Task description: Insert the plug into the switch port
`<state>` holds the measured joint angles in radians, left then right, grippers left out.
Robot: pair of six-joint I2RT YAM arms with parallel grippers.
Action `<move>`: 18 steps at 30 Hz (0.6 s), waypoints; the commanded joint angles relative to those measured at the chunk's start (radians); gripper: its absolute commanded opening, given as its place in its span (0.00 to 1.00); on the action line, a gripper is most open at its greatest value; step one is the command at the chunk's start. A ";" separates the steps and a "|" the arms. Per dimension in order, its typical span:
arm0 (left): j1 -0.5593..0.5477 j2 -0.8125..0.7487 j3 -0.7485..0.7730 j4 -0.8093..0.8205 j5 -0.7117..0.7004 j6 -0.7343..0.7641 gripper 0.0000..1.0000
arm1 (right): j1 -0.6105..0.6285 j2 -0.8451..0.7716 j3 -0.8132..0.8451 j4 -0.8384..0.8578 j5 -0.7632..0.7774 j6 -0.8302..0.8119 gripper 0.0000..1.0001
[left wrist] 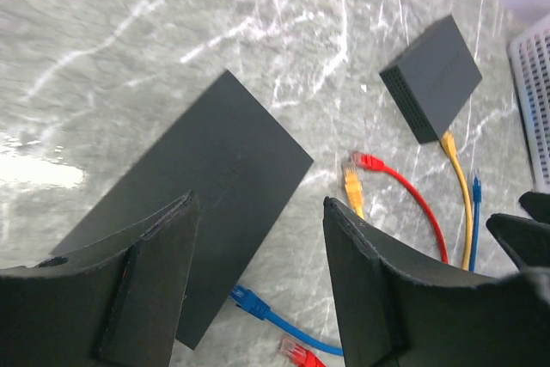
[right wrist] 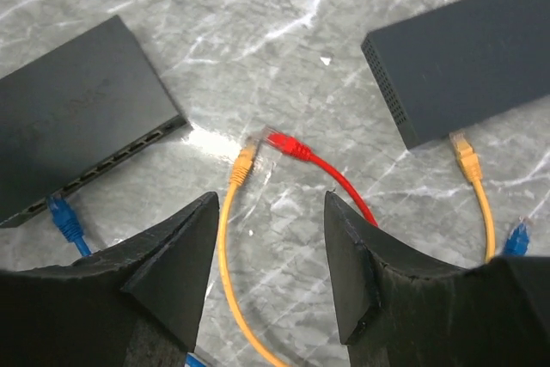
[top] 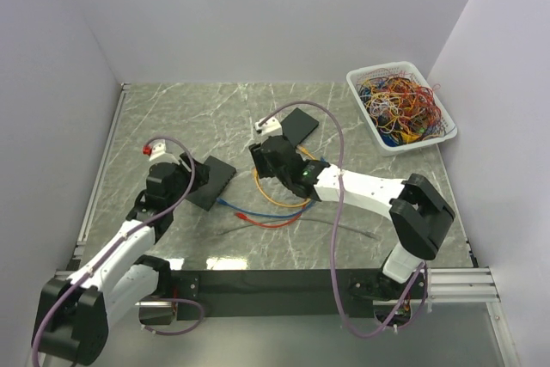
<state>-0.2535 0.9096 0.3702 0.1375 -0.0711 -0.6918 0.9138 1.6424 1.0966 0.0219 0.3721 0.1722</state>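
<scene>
Plug (right wrist: 247, 161) on yellow cable (right wrist: 223, 264) just beyond parted right end effector (right wrist: 270, 212)

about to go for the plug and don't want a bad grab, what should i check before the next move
1. Right end effector open: ok.
2. Loose yellow plug in view below it: ok.
3. Yellow plug clear of the red plug: not ok, their tips are close together or touching.
4. Near switch port row facing the yellow plug: ok.
5. Free port beside the blue plug: cannot tell.
6. Left end effector open above that switch, not holding it: ok.
</scene>
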 commanded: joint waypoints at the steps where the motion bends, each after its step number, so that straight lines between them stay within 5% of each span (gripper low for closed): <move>1: 0.003 -0.049 -0.024 0.031 -0.068 0.009 0.66 | -0.036 0.031 0.052 -0.085 -0.044 0.061 0.58; 18: 0.003 -0.046 -0.040 0.068 -0.055 0.018 0.67 | -0.041 0.266 0.181 -0.134 -0.188 0.105 0.53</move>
<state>-0.2535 0.8619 0.3309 0.1604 -0.1112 -0.6914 0.8715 1.8866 1.2327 -0.1078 0.2020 0.2646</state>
